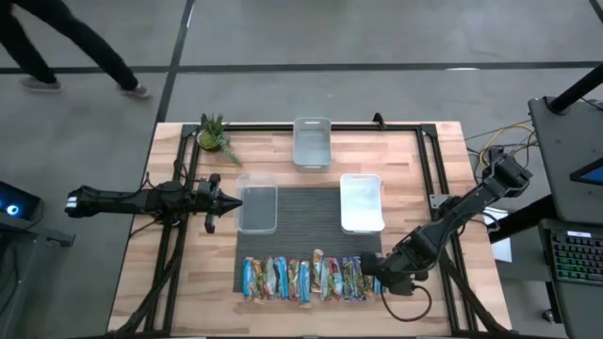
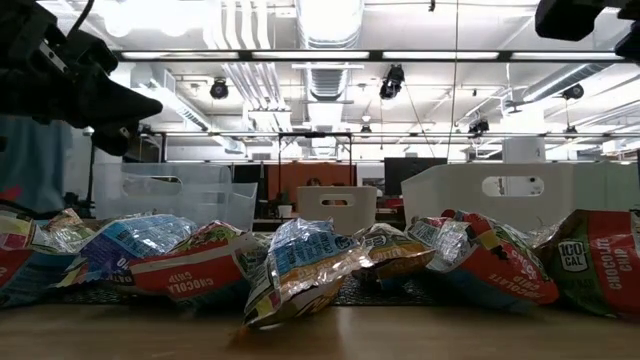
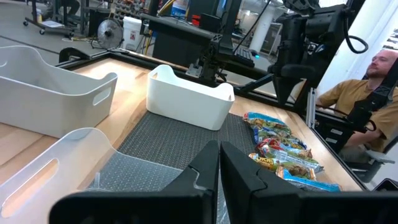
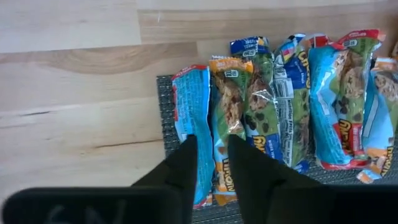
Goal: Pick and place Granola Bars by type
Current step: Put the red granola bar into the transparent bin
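The granola bars (image 1: 311,279) lay in a row on the mat at the tabletop's near edge, light, crinkly, prob. slippery (best pinched mid-wrapper across the width), right tool (image 4: 210,158) slightly spread above the end bar, left tool (image 3: 219,163) pressed together.

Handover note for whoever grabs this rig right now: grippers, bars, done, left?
Left gripper: shut, empty, waiting at the clear bin on the mat's left.
Right gripper: jaws slightly apart, low over the right end of the bar row, holding nothing.
Granola bars: all in one row along the mat's near edge.
Done: nothing sorted; the clear bin, back bin and white bin look empty.
Left: pick every bar and bin by type.
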Motion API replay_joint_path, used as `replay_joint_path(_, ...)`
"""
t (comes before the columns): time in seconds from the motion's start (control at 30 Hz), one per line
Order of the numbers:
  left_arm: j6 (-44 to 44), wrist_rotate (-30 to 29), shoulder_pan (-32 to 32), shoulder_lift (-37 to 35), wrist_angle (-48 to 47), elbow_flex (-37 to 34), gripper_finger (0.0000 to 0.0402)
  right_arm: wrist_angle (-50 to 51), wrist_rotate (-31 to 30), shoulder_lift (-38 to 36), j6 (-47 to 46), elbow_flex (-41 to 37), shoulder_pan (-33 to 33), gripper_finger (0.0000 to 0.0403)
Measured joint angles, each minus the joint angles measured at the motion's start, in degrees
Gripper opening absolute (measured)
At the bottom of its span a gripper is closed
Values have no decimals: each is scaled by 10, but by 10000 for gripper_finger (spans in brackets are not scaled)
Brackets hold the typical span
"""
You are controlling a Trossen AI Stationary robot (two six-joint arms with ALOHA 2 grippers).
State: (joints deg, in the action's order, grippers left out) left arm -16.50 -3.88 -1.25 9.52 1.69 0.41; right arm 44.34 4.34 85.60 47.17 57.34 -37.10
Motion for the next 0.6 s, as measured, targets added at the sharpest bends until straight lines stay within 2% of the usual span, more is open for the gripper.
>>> replay_joint_path(0.27, 0, 0, 0, 0, 0, 0, 0, -1, 0, 0, 30, -19, 0, 167)
replay_joint_path(0.4, 0, 0, 0, 0, 0, 0, 0, -13, 0, 0, 30, -37, 0, 181)
replay_joint_path(0.6, 0, 0, 0, 0, 0, 0, 0, -29, 0, 0, 30, -50, 0, 180)
